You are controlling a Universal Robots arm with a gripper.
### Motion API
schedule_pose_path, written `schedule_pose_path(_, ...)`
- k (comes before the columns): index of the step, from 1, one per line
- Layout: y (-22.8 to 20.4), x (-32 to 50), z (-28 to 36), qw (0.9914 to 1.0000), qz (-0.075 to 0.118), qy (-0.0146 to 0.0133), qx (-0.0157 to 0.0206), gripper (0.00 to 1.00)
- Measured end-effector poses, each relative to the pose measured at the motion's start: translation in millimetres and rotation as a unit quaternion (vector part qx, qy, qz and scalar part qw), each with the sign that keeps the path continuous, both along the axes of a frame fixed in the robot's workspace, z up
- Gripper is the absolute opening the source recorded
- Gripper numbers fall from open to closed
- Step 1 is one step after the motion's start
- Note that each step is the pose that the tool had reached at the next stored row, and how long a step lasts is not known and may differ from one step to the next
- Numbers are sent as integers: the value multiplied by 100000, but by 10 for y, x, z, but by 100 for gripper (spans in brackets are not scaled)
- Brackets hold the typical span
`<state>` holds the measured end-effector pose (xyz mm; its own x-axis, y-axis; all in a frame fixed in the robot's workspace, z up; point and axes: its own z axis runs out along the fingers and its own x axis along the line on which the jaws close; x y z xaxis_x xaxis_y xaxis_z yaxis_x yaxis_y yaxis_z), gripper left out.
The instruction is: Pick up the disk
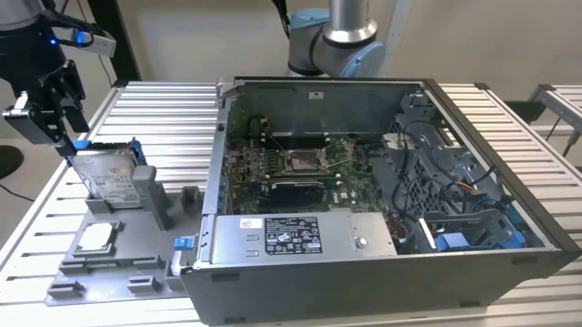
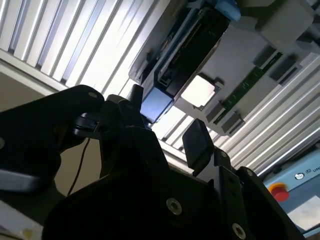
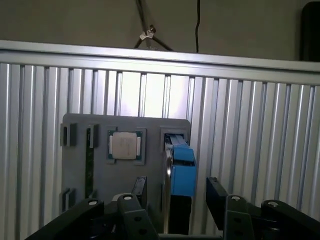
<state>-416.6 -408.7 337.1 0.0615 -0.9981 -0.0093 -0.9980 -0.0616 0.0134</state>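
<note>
The disk [image 1: 111,176] stands on edge in a slot of the grey fixture plate [image 1: 127,269], at the exterior view's left. It is silver-grey with a white label and a bright blue frame. My gripper [image 1: 62,131] hangs just above its far top corner, by the blue tab. In the first wrist view the disk [image 3: 181,172] runs between the two black fingers [image 3: 140,189], with a gap on each side. In the second wrist view the blue frame end [image 2: 156,102] lies between the fingertips [image 2: 196,141]. The gripper [image 3: 176,192] is open and holds nothing.
A small square silver chip [image 1: 95,237] lies on the same plate, beside the disk. An open computer case [image 1: 473,259] with a silver box [image 1: 296,235] stands at the exterior view's right. The arm's base [image 1: 341,37] rises behind it. The table [image 1: 163,109] is slatted aluminium.
</note>
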Motion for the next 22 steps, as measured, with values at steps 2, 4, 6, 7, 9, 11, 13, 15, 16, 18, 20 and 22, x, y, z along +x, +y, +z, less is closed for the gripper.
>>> schedule_pose_path(2,0,0,-38,100000,52,-2,0,100)
schedule_pose_path(4,0,0,-75,100000,59,-5,0,100)
schedule_pose_path(6,0,0,-111,100000,58,-6,1,100)
schedule_pose_path(7,0,0,-129,100000,58,-5,1,100)
schedule_pose_path(9,0,0,-165,100000,55,-3,-1,100)
schedule_pose_path(11,0,0,-202,100000,56,-1,-2,100)
schedule_pose_path(13,0,0,-239,100000,57,-8,3,100)
schedule_pose_path(15,0,0,-275,100000,55,-5,3,100)
schedule_pose_path(16,0,0,-294,100000,55,-4,1,100)
schedule_pose_path(18,0,1,-329,100000,51,1,0,100)
schedule_pose_path(20,0,2,-366,100000,49,-5,1,100)
schedule_pose_path(22,0,2,-401,100000,51,-2,1,100)
